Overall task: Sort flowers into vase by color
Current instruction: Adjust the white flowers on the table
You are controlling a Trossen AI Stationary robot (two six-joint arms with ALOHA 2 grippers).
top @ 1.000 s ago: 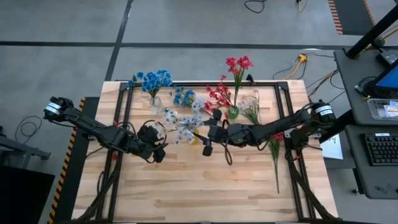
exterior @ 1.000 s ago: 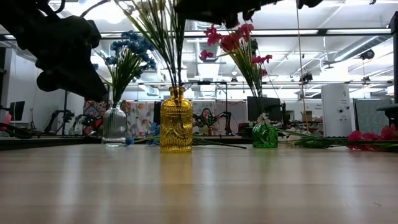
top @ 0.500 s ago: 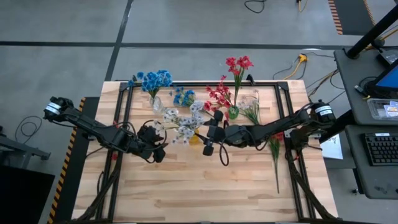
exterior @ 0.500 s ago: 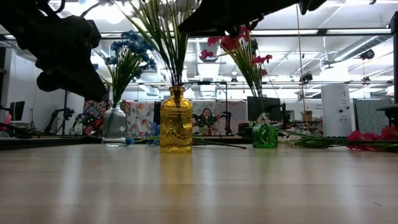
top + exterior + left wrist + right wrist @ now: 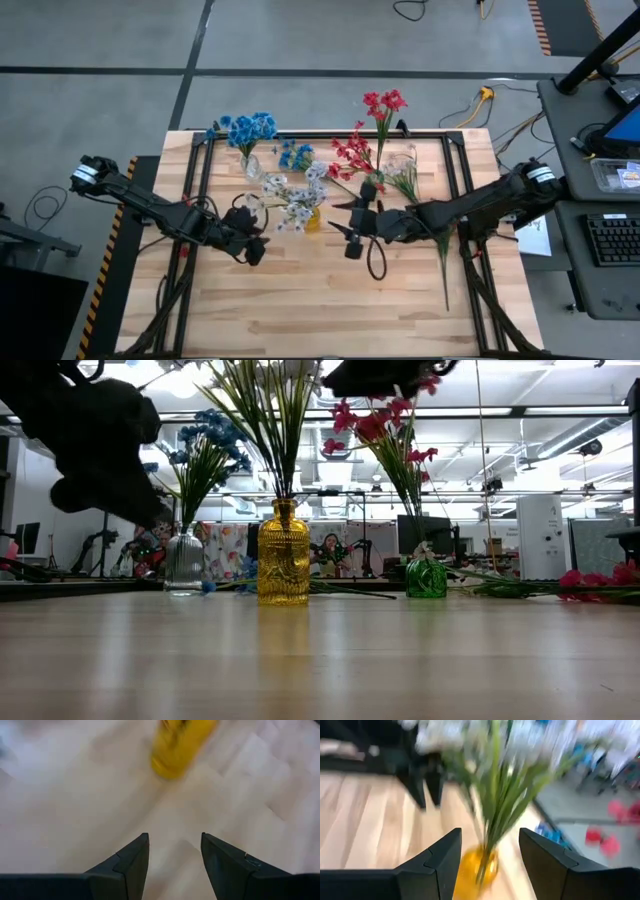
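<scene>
Three vases stand on the wooden table. A clear vase [image 5: 248, 166] holds blue flowers [image 5: 250, 127]. The yellow vase [image 5: 313, 220] holds white flowers [image 5: 292, 198], and the green vase [image 5: 374, 181] holds red flowers [image 5: 384, 103]. Loose blue [image 5: 296, 155] and white [image 5: 403, 172] sprigs lie near the far edge. My left gripper [image 5: 172, 837] hovers open left of the yellow vase [image 5: 180, 747]. My right gripper [image 5: 487, 832] is open, just right of the yellow vase [image 5: 477, 865] and facing its green stems [image 5: 502, 790]. Neither holds anything.
A red sprig [image 5: 443, 235] lies on the table under my right arm, with its stem pointing toward the near edge. Black frame rails [image 5: 200, 160] run along the table's sides. The near half of the tabletop [image 5: 320, 310] is bare wood. In the low view the vases [image 5: 283, 565] stand in a row.
My right gripper has drawn back from the white flowers in the yellow vase, toward the table's right and slightly toward the near edge. The white flowers stay upright in the vase.
</scene>
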